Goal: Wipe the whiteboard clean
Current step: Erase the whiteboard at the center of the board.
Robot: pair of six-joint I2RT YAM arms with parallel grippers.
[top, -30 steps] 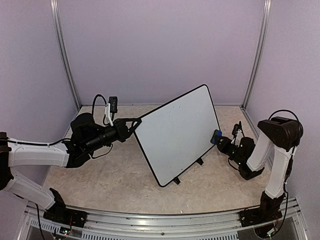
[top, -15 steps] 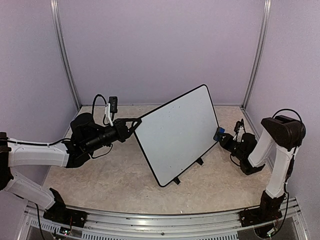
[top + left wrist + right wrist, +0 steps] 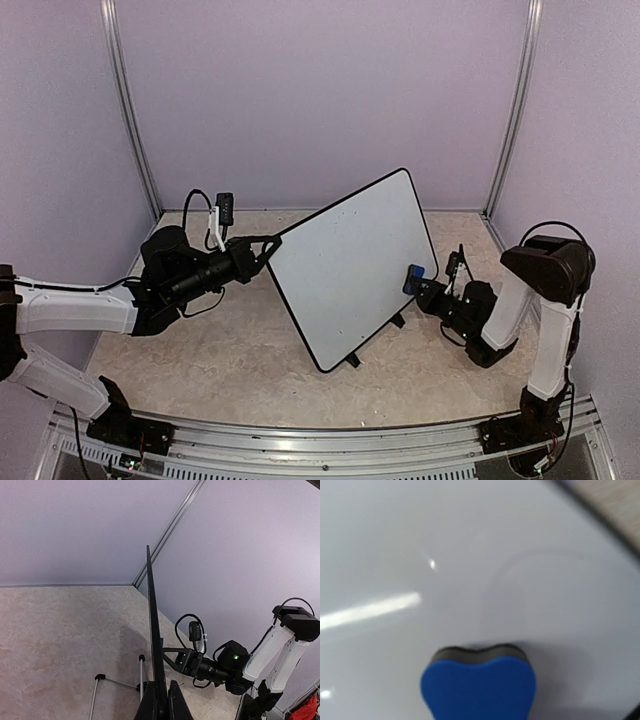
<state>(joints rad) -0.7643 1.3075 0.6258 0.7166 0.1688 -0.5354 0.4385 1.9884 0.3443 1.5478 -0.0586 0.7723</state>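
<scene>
So here's how we had it: the whiteboard (image 3: 350, 265) stood in the middle of the table (image 3: 250, 350), propped on its little black feet (image 3: 352, 361) and leaning back, with its face turned toward the right arm. Our left gripper (image 3: 268, 243) was clamped on the board's left edge, one finger on each side of the rim (the left wrist view showed that edge-on). We reckon that was purely to brace it so it wouldn't skate or tip under the wiping pressure.

Our right gripper (image 3: 420, 285) was closed on the blue eraser (image 3: 479, 687), dark felt side pressed against the lower right part of the board, near the rim. From the right wrist view the surface around it looked clean bar a faint ghost ring, and we couldn't make out any writing from above either.

As for containers, we saw no bin, tray or box in any view, so nothing to report there.
</scene>
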